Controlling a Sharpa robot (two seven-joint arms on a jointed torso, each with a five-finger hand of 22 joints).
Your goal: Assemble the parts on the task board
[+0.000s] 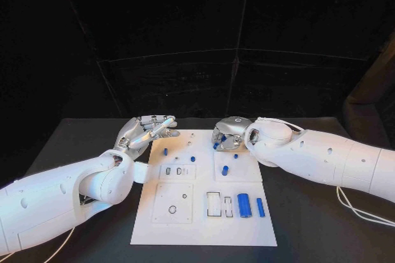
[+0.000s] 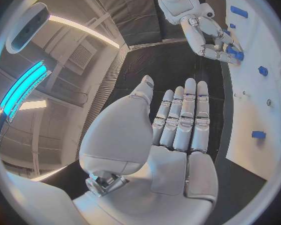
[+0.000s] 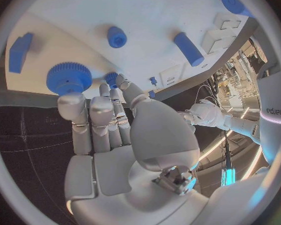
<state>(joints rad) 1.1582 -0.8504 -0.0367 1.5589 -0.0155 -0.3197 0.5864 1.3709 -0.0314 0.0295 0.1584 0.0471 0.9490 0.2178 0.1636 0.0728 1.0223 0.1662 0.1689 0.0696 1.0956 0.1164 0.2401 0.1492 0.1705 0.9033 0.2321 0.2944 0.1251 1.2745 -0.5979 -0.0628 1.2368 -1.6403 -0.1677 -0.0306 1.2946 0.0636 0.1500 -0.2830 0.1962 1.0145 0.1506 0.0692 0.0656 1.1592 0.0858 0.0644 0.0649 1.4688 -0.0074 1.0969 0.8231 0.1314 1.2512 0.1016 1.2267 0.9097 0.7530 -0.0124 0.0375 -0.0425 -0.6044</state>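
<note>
One blue gear (image 3: 68, 78) — touching right robot hand (image 1: 229, 133) fingertips, grasp unclear, left robot hand (image 1: 148, 132) released

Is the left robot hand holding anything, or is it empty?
Empty: the left robot hand has its fingers stretched out with nothing between them, hovering off the task board's edge.

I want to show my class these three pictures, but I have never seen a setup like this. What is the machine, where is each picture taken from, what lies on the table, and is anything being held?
It is a robot with two white arms, each ending in a silver hand. The square picture looks down from its head; the two round ones come from cameras at its wrists. On the black table lies a white task board with small blue parts, such as a cylinder. The left hand is open beside the board's far left corner, holding nothing. The right hand reaches down onto the board's far edge, fingertips at a blue gear; whether it grips it is unclear.
</note>
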